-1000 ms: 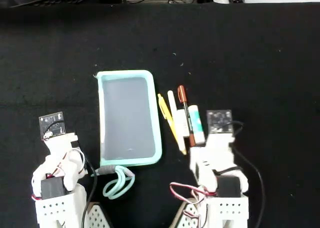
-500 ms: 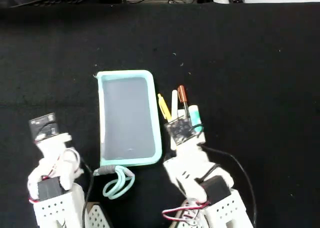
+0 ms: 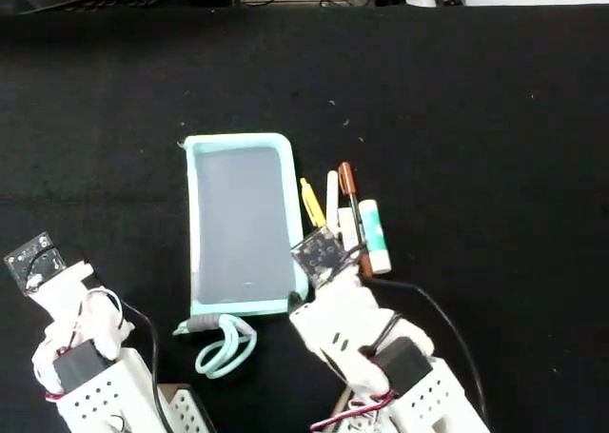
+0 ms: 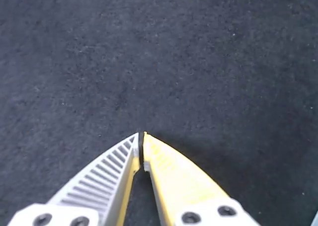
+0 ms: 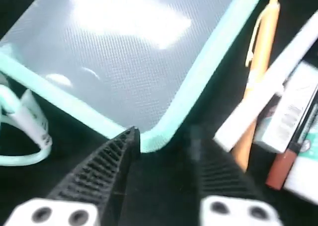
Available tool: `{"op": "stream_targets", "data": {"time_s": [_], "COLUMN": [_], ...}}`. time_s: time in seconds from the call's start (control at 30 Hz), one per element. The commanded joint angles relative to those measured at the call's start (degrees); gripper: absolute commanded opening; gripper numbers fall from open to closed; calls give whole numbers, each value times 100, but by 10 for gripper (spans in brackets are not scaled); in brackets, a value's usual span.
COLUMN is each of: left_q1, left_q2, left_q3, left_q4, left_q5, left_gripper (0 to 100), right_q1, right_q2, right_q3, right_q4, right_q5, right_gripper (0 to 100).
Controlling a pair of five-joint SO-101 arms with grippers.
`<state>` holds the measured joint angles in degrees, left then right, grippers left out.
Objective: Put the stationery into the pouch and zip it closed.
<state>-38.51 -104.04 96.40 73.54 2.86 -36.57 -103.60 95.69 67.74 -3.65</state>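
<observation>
The right gripper is open to a moderate gap and holds nothing. Its two dark ribbed jaws stand on either side of the near right corner of the flat, translucent mesh pouch with a mint-green border, not yet touching it as far as the wrist view shows. A second ago this arm sat further to the pouch's right, in line with the stationery; it has since swung in toward that corner. I take this to mean it is going for the pouch rather than the pens, to steady or open it.

The left gripper is closed tip to tip on nothing, over the bare black cloth tabletop. Its arm has turned outward over the same second, from near the pouch's left edge to well off to the left.

All the stationery lies just beside the pouch's right edge, outside it:
- a yellow pen
- a thin white stick
- a brown marker
- a white tube with a teal label

The pouch's mint cord loop trails from its near edge.

So loading has not begun — and I cannot tell whether the zip is open.
</observation>
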Motion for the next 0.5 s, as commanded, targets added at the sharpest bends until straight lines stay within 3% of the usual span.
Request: {"op": "stream_targets", "data": {"time_s": [0.0,0.3,0.47], "left_q1": [110,119,119], "left_q2": [-18,-18,-18], "left_q3": [92,92,92], "left_q4": [-53,-53,-53], "left_q5": [44,35,35], "left_gripper": [30,30,30], "right_q1": [-114,-114,-440], "right_q2": [-295,-180,892], "right_q3": [-796,-2484,-2633], "right_q4": [255,571,571], "right_q5": [-457,-668,-695], "right_gripper": [325,214,204]}}
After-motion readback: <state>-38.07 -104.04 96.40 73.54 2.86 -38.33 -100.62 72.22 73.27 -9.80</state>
